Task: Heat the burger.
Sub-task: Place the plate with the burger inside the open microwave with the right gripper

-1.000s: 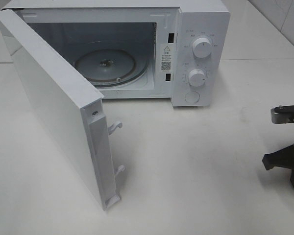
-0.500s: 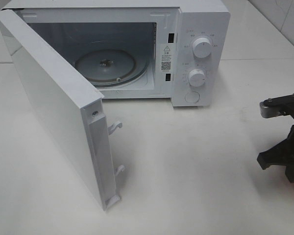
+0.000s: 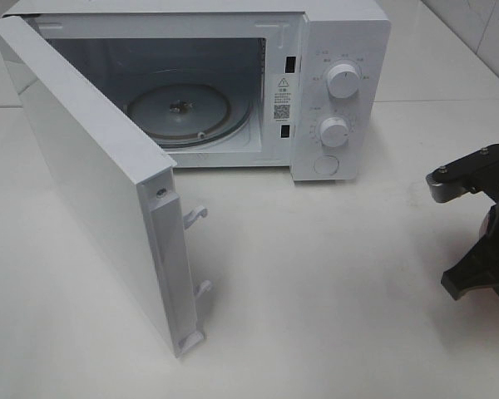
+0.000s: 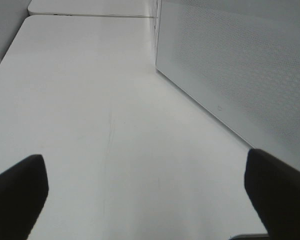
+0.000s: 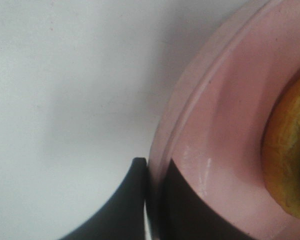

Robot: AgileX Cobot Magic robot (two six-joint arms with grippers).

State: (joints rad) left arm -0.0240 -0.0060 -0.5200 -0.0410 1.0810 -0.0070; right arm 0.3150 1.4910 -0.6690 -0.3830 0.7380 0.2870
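In the right wrist view my right gripper (image 5: pixel 152 170) is shut on the rim of the pink plate (image 5: pixel 225 125), one dark finger below the rim and one on top. On the plate, only an orange-brown edge of the burger (image 5: pixel 290 150) shows at the frame's side. The exterior high view shows my right arm (image 3: pixel 482 241) at the table's right edge, while only a sliver of the plate shows in that frame. My left gripper (image 4: pixel 145 190) is open over bare table, beside the microwave's perforated open door (image 4: pixel 240 65).
The white microwave (image 3: pixel 333 83) stands at the back of the table. Its door (image 3: pixel 91 183) is swung wide open toward the front left. A glass turntable (image 3: pixel 180 108) lies inside the empty cavity. White tabletop (image 3: pixel 333 274) stretches between the microwave and my right arm.
My right arm has come further into the exterior view, moving left and a little toward the microwave. The microwave, its door and the left gripper have not moved.
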